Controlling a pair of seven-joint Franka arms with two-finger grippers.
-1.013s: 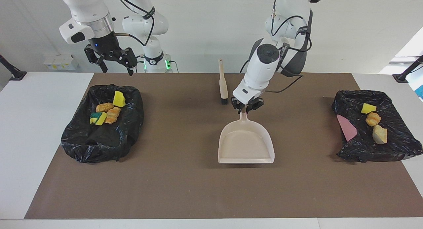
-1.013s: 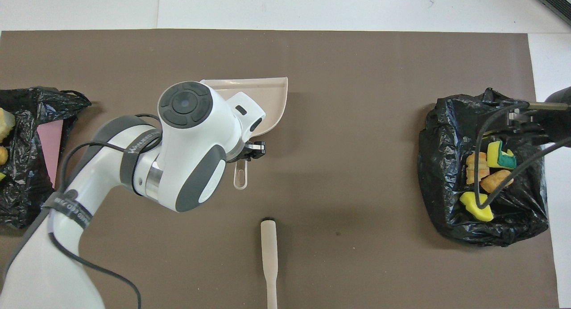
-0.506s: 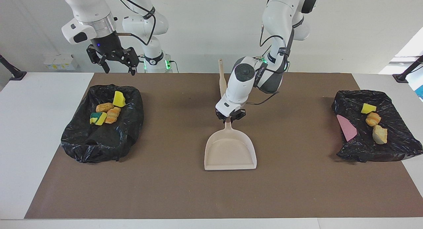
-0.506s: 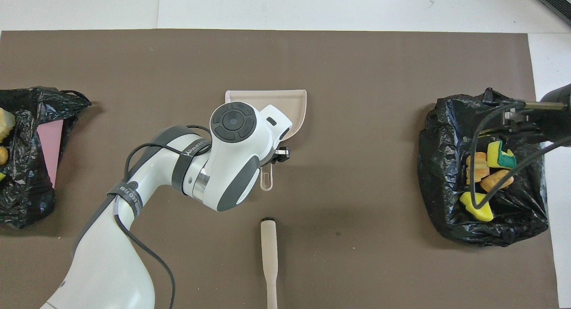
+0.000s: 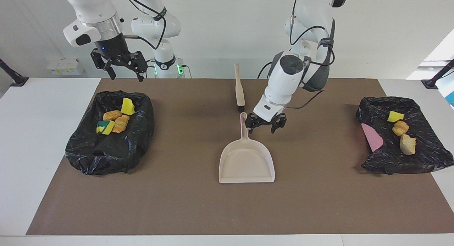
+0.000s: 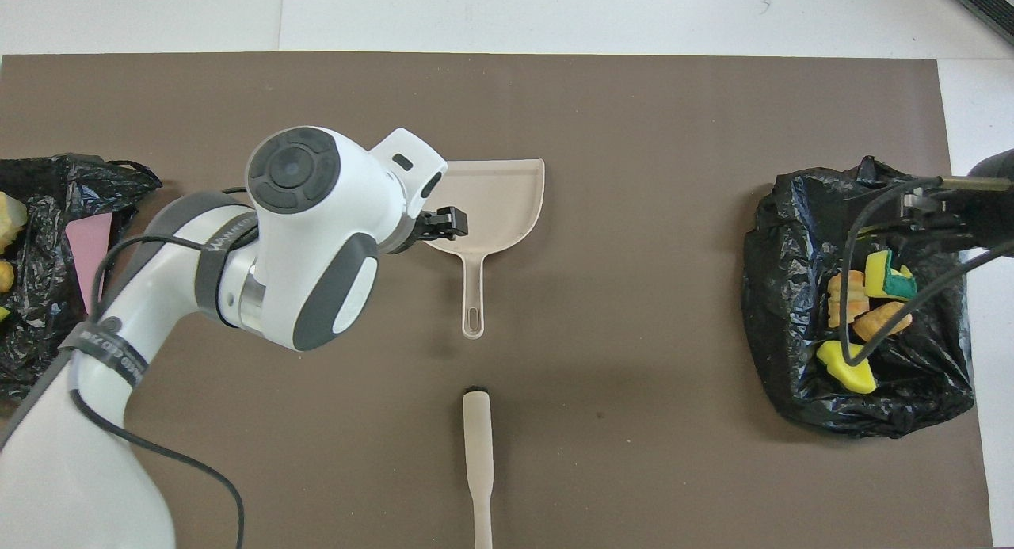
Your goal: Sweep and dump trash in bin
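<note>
Since prev. frame: my left gripper [image 5: 265,124] has let go of the dustpan [image 5: 247,161] handle and lifted off toward the left arm's end; fingers now spread wide, holding nothing, hovering over the mat [image 5: 198,203] just beside the handle. Dustpan unchanged from half a sec. ago: flat on the mat, mid-table, handle pointing toward me, mouth away from me. My right gripper [image 5: 120,66] has barely shifted; it waits in the air above the bin bag at its own end, fingers spread, empty.

Surroundings: brush [image 5: 239,88] lies on the mat nearer to me than the dustpan, in line with the handle, bristle end close to the handle tip, not touching. In overhead view my left forearm covers part of the dustpan tray. Mat area around the dustpan carries no loose pieces.

Containers:
- Black bin bag, right arm's end [image 5: 110,150]: holds trash [image 5: 115,120], i.e. 2 yellow sponge chunks, 2 golden-brown bread lumps, bunched together.
- Black bin bag, left arm's end [image 5: 418,157]: holds 1 yellow sponge chunk [image 5: 394,116], 2 bread lumps, plus a flat pink sheet [image 5: 372,137] lying on the rim facing mid-table.

All 7 trash pieces sit in the bags.
</note>
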